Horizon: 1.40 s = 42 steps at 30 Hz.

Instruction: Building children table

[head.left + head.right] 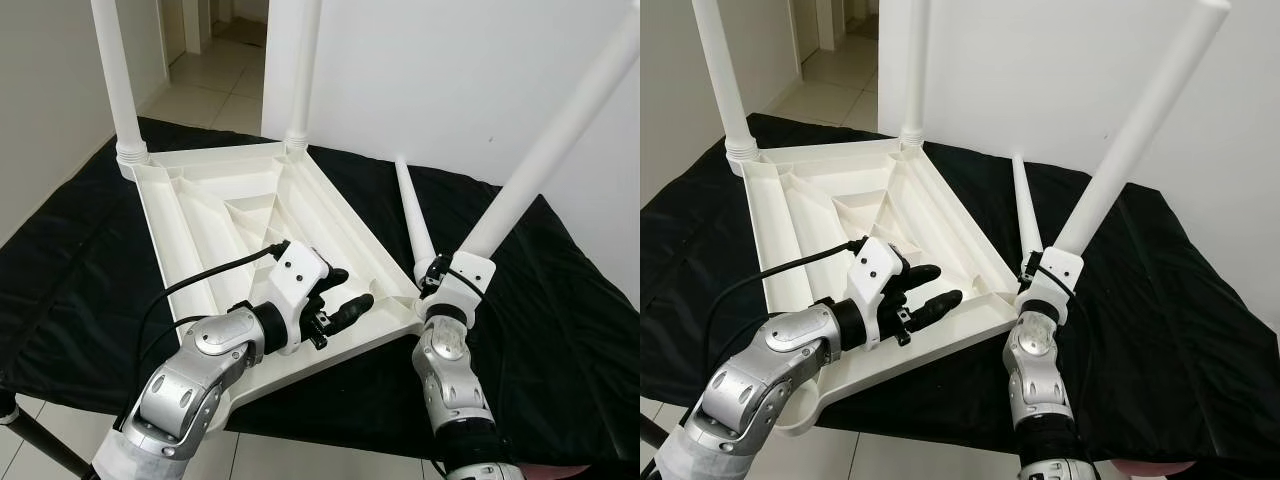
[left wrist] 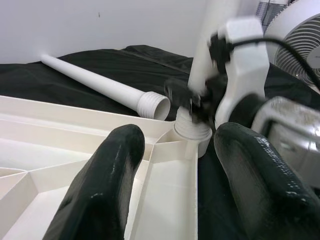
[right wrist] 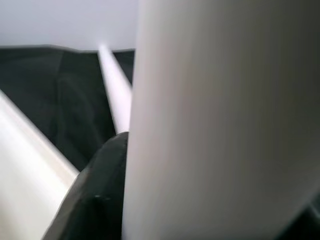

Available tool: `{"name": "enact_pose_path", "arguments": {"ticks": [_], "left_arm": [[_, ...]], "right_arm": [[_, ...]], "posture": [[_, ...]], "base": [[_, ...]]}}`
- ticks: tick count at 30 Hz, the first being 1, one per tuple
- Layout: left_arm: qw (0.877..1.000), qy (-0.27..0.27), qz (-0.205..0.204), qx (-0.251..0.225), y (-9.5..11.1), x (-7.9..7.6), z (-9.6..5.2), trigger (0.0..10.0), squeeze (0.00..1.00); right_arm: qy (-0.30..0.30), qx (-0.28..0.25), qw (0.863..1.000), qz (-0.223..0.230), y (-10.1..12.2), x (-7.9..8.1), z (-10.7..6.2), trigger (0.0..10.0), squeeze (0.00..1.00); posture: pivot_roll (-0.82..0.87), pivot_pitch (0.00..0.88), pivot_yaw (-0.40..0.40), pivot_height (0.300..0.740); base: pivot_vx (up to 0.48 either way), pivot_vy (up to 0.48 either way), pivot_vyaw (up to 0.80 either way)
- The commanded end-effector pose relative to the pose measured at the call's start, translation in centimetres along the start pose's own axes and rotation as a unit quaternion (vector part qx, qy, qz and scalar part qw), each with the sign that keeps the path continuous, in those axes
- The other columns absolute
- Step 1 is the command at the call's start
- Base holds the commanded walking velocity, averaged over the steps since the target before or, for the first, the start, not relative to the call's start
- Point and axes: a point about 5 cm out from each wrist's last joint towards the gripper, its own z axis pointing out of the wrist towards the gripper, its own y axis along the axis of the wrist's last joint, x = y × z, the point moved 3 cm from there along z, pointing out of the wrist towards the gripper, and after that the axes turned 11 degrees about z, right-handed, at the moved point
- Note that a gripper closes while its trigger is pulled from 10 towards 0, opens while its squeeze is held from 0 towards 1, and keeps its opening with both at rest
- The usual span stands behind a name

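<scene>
A white plastic table top (image 1: pixel 200 210) lies upside down on a black cloth (image 1: pixel 560 330). Two white legs (image 1: pixel 118 80) (image 1: pixel 303 70) stand upright in its far corners. My right gripper (image 1: pixel 440 275) is shut on a third leg (image 1: pixel 550 150), low down near its threaded end. That leg leans to the right, its foot at the near right corner socket (image 2: pixel 192 131). The held leg (image 3: pixel 220 120) looms close beside one black finger (image 3: pixel 95 200). A fourth leg (image 1: pixel 415 220) lies loose on the cloth. My left gripper (image 1: pixel 350 290) hovers open over the table top's near edge, pointing at that socket.
The cloth-covered surface ends close in front of me, with tiled floor (image 1: pixel 30 425) below. A white wall (image 1: pixel 450 70) rises behind, and an open doorway (image 1: pixel 210 80) lies at the far left. A fan (image 2: pixel 295 35) stands off to the right.
</scene>
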Motion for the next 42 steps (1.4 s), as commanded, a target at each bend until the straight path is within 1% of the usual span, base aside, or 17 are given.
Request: {"name": "enact_pose_path", "arguments": {"ticks": [1,2,7,13,14,18,21,25,27,29,30,31,32,34,38,41,42], "left_arm": [[1.0,0.005,0.001,0.002,-0.1,-0.1,0.2,10.0,0.0],[1.0,0.002,-0.001,0.001,-0.1,-0.3,0.4,10.0,0.0],[1.0,-0.001,-0.003,0.0,-0.1,-0.5,0.5,10.0,0.0],[1.0,-0.006,-0.003,-0.002,0.0,-0.5,0.8,10.0,0.0],[1.0,-0.006,-0.004,-0.001,0.0,-0.6,1.0,10.0,0.0],[1.0,-0.005,-0.005,0.003,-0.2,-0.7,1.2,10.0,0.0],[1.0,-0.006,-0.012,0.027,-0.9,-1.0,2.1,10.0,0.0],[0.999,0.004,-0.014,0.045,-1.4,-0.9,2.8,10.0,0.0],[0.999,0.004,-0.014,0.045,-1.4,-0.9,2.8,10.0,0.0],[0.998,0.019,-0.022,0.062,-1.9,-0.7,3.5,10.0,0.0],[0.998,0.019,-0.022,0.062,-1.9,-0.7,3.5,10.0,0.0],[0.997,0.024,-0.022,0.071,-2.1,-0.8,4.1,10.0,0.0],[0.997,0.024,-0.022,0.071,-2.1,-0.8,4.1,10.0,0.0],[0.996,0.028,-0.017,0.079,-2.3,-1.1,4.8,10.0,0.0],[0.996,0.026,-0.019,0.079,-2.2,-1.4,5.2,10.0,0.0],[0.997,0.018,-0.014,0.078,-2.0,-1.6,5.5,10.0,0.0],[0.997,0.018,-0.014,0.078,-2.0,-1.6,5.5,10.0,0.0]], "right_arm": [[-0.026,0.035,0.999,-0.012,-1.7,-1.9,-0.3,10.0,1.0],[0.012,0.004,1.0,0.01,-0.5,-1.1,0.0,10.0,1.0],[0.032,-0.011,0.999,0.018,0.3,-0.8,0.3,10.0,1.0],[0.059,-0.022,0.998,0.006,1.2,-1.2,1.0,10.0,1.0],[0.083,-0.017,0.996,0.008,1.3,-1.1,1.2,10.0,0.0],[0.1,-0.019,0.995,0.005,1.7,-1.1,1.3,10.0,0.0],[0.156,-0.014,0.988,0.003,2.1,-1.0,1.6,10.0,0.0],[0.199,0.002,0.98,0.001,2.0,-0.8,1.6,10.0,0.0],[0.199,0.002,0.98,0.001,2.0,-0.8,1.6,10.0,0.0],[0.241,0.017,0.97,-0.008,1.9,-0.9,1.7,10.0,0.0],[0.241,0.017,0.97,-0.008,1.9,-0.9,1.7,10.0,0.0],[0.27,0.027,0.962,-0.013,2.0,-1.1,1.7,10.0,0.0],[0.27,0.027,0.962,-0.013,2.0,-1.1,1.7,10.0,0.0],[0.306,0.041,0.951,-0.017,2.2,-1.4,1.9,10.0,0.0],[0.334,0.047,0.941,-0.024,2.4,-1.5,1.8,10.0,0.0],[0.389,0.073,0.917,-0.045,2.3,-1.8,1.5,10.0,0.0],[0.389,0.073,0.917,-0.045,2.3,-1.8,1.5,10.0,0.0]], "posture": [[0.04,0.0,-0.135,0.74],[0.04,0.0,-0.133,0.74],[0.04,0.0,-0.132,0.74],[0.03,0.0,-0.131,0.74],[0.03,0.0,-0.131,0.74],[0.03,0.0,-0.13,0.74],[0.03,0.0,-0.133,0.74],[0.03,0.0,-0.134,0.74],[0.03,0.0,-0.134,0.74],[0.02,0.0,-0.131,0.74],[0.02,0.0,-0.131,0.74],[0.02,0.0,-0.128,0.74],[0.02,0.0,-0.128,0.74],[0.02,0.0,-0.127,0.74],[0.02,0.0,-0.124,0.74],[0.01,0.0,-0.122,0.74],[0.01,0.0,-0.122,0.74]], "base": [[0.0,0.0,0.0],[0.0,0.0,0.0],[0.0,0.0,0.0],[0.0,0.0,0.0],[0.0,0.0,0.0],[0.0,0.0,0.0],[0.0,0.0,0.0],[0.0,0.0,0.0],[0.0,0.0,0.0],[0.0,0.0,0.0],[0.0,0.0,0.0],[0.0,0.0,0.0],[0.0,0.0,0.0],[0.0,0.0,0.0],[0.0,0.0,0.0],[0.0,0.0,0.0],[0.0,0.0,0.0]]}}
